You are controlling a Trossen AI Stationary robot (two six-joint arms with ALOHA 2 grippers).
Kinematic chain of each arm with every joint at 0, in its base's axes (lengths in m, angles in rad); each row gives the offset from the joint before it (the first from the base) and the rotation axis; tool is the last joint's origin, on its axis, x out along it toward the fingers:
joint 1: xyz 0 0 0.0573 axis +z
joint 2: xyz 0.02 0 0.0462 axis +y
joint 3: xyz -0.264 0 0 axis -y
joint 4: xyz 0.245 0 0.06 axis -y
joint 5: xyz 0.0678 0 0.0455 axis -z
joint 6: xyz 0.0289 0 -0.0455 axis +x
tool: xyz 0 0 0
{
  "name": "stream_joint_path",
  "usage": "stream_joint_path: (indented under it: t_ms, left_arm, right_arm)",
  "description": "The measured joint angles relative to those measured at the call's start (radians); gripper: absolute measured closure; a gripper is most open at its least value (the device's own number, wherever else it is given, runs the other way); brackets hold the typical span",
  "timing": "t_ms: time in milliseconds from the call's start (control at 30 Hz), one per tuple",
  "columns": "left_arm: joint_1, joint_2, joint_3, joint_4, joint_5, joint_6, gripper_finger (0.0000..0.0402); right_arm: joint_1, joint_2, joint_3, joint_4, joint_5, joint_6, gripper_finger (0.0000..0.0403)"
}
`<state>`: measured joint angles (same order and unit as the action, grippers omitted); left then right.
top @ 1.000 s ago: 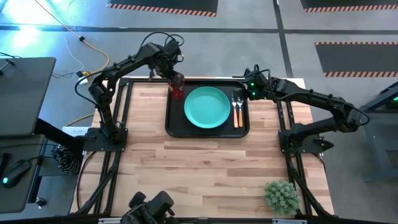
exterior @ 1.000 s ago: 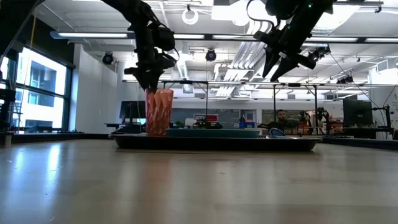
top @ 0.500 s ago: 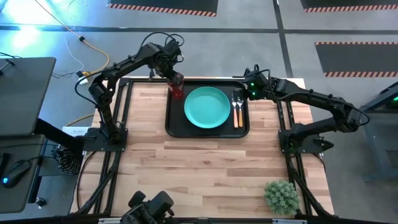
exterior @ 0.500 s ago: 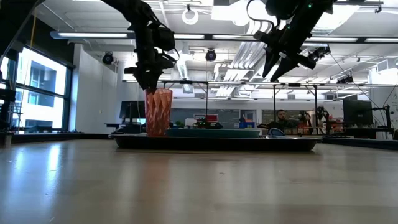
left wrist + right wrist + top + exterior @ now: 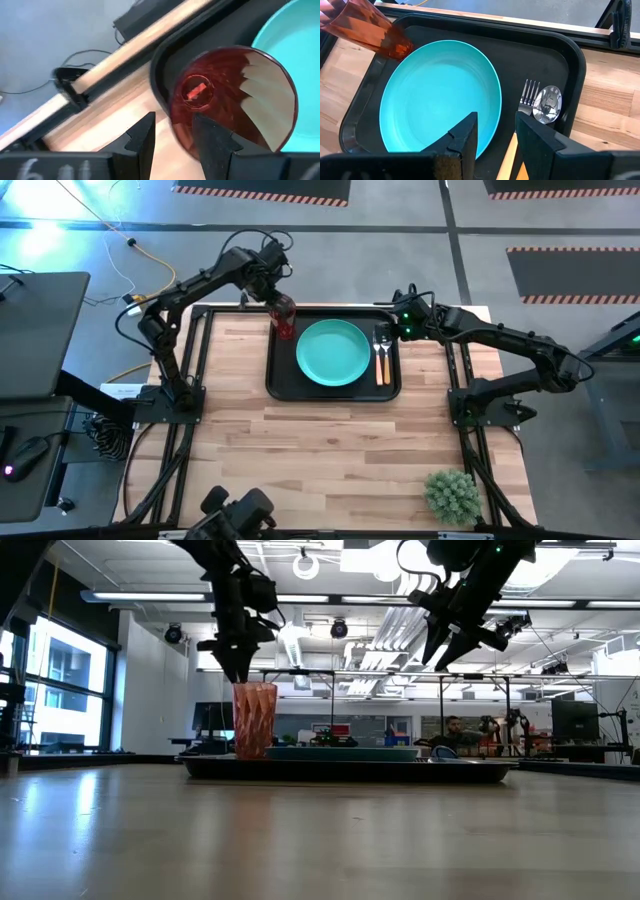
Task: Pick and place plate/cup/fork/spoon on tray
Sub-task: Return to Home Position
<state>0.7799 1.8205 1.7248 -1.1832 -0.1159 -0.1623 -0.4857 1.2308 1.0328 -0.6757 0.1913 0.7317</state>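
Black tray (image 5: pixel 283 377) – teal plate (image 5: pixel 332 352) centred, red cup (image 5: pixel 287 329) upright, fork (image 5: pixel 378 355), spoon (image 5: pixel 386 358) alongside

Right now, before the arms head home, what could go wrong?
The left gripper hangs open just over the cup, partly above its mouth; a sideways pull-out might clip the rim and topple it.
The cup stands in a corner of the tray beside the plate, so a nudge could push it onto either edge.
The right gripper hovers open above the fork and spoon; dipping could scatter them.
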Motion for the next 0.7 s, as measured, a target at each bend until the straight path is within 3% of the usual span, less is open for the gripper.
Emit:
stream_joint_path:
  t_ms: [533,700]
  left_arm:
    - [-0.030,-0.242,0.000,-0.009,0.024,0.026,0.0284]
    - [-0.101,-0.395,-0.107,0.101,0.067,0.025,0.0284]
  right_arm:
    - [0.000,0.000,0.000,0.000,-0.023,-0.009,0.0279]
    - [0.000,0.000,0.000,0.000,-0.034,-0.033,0.0279]
